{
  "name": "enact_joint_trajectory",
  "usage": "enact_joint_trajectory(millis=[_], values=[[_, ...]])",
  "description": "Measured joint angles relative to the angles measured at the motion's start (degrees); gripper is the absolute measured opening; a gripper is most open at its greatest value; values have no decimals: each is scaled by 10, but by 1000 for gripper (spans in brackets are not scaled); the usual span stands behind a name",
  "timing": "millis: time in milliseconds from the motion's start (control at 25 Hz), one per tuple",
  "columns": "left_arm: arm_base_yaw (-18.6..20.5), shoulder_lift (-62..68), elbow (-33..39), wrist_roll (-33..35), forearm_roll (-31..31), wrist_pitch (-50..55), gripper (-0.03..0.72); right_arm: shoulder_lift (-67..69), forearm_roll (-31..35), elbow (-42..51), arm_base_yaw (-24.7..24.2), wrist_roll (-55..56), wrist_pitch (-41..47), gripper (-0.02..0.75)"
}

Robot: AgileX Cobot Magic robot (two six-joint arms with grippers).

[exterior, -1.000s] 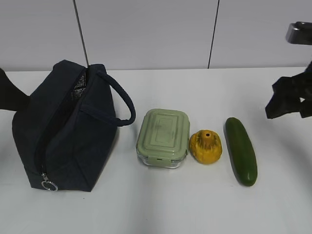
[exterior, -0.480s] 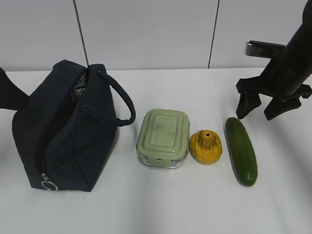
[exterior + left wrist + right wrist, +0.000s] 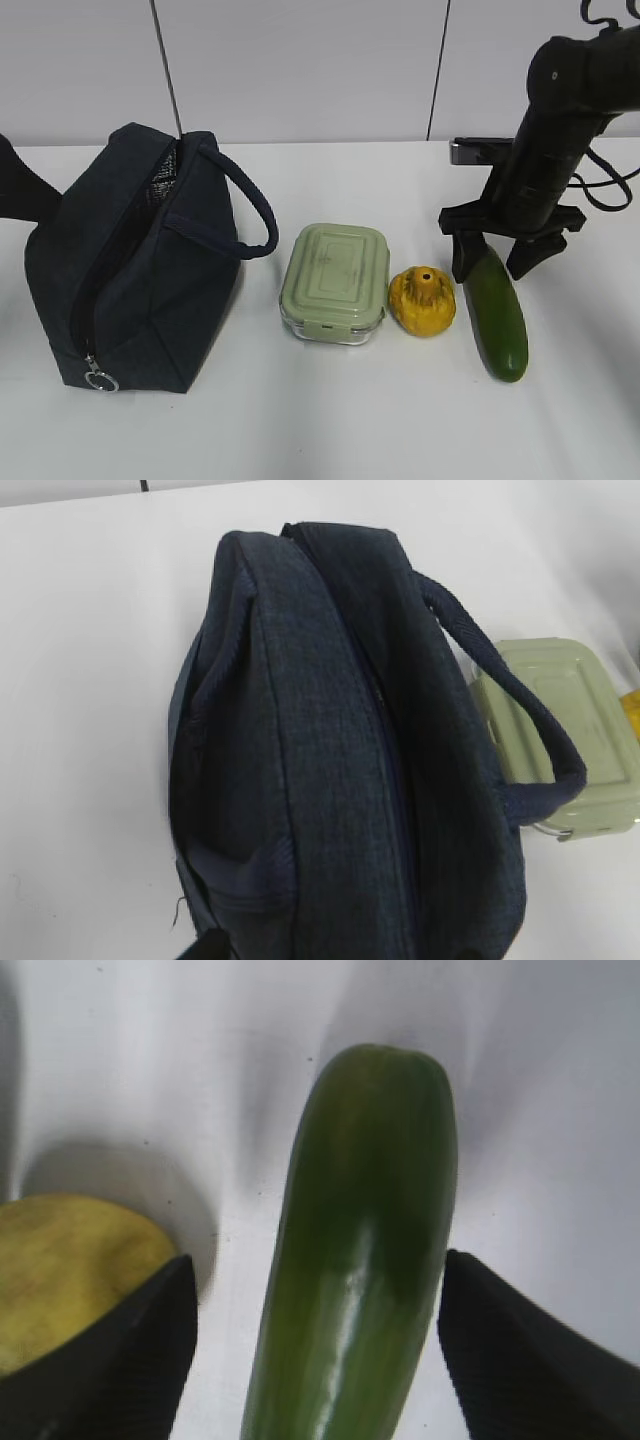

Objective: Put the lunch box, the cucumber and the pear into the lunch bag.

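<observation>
The dark green cucumber [image 3: 497, 315] lies on the white table at the right. My right gripper [image 3: 497, 262] is open and straddles its far end, one finger on each side, clear of it; the right wrist view shows the cucumber [image 3: 360, 1260] between the fingers [image 3: 120, 1360]. The yellow-orange pear [image 3: 423, 300] sits just left of the cucumber and shows at the left of the right wrist view [image 3: 70, 1270]. The lunch box [image 3: 335, 282] with its sage-green lid stands left of the pear. The navy lunch bag [image 3: 130, 260] stands at the left, its top zipper partly open. The left wrist view looks down on the bag [image 3: 340, 750]; only tips of my left gripper show.
The bag's looped handle [image 3: 250, 210] arches toward the lunch box. A silver ring zipper pull [image 3: 100, 380] hangs at the bag's near end. A dark part of the left arm [image 3: 15, 190] shows at the left edge. A grey panelled wall stands behind the table.
My right arm has swung in from the right edge and come down, so the open gripper now straddles the cucumber's far end. The objects have not moved.
</observation>
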Motion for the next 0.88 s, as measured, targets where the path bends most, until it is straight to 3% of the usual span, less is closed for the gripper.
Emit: enact_joint_trajectory(millis=[200, 360, 440, 880], values=[[0, 0, 0, 0, 0, -1, 403, 27, -16, -2, 3, 4, 0, 564], [0, 4, 0, 0, 0, -1, 396, 28, -27, -3, 4, 5, 4, 442], [0, 9, 0, 0, 0, -1, 395, 28, -33, -4, 4, 6, 9, 421], [0, 12, -1, 0, 15, 32, 379, 11, -50, -8, 4, 6, 24, 412]])
